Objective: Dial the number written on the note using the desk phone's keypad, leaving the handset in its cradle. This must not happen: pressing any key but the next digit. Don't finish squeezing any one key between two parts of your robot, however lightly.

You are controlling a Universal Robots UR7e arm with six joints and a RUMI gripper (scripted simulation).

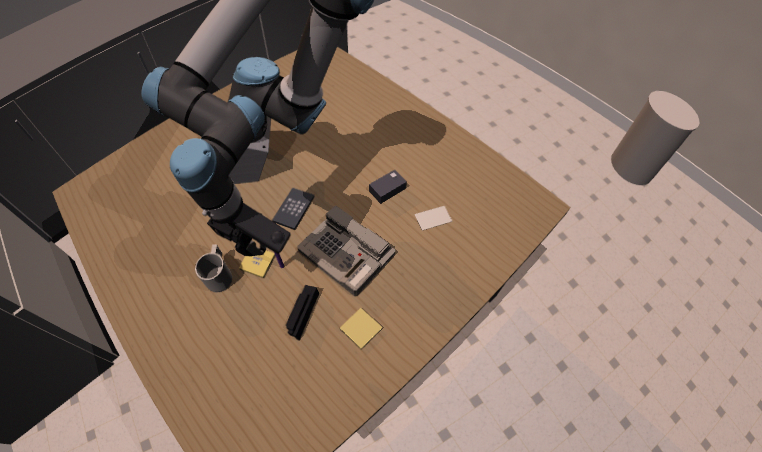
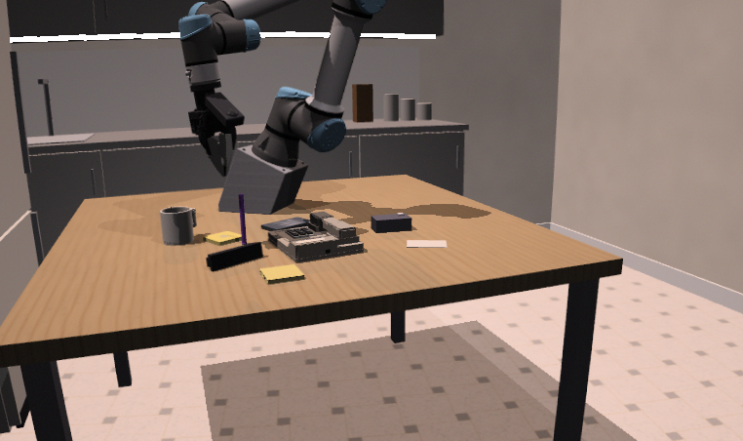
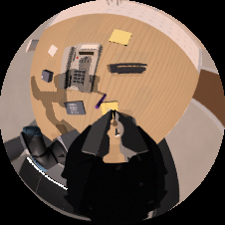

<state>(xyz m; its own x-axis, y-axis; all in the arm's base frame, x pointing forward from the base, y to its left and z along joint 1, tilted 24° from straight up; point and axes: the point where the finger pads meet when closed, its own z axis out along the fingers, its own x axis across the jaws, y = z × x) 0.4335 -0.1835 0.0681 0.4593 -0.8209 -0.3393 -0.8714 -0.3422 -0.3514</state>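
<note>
Grey and boxy, the desk phone (image 1: pixel 347 248) sits near the middle of the wooden table (image 1: pixel 446 168), its handset (image 1: pixel 355 227) in the cradle. Toward the left edge we see a yellow note (image 1: pixel 259 263) beside a grey mug (image 1: pixel 212 272), with a purple pen (image 2: pixel 242 218) standing upright nearby. Above the note hangs the gripper (image 2: pixel 221 158), jaws closed and empty.

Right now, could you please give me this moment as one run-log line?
gripper: shut, empty | position: high above yellow note beside mug | desk phone: untouched, handset cradled | phase: reading note
</note>
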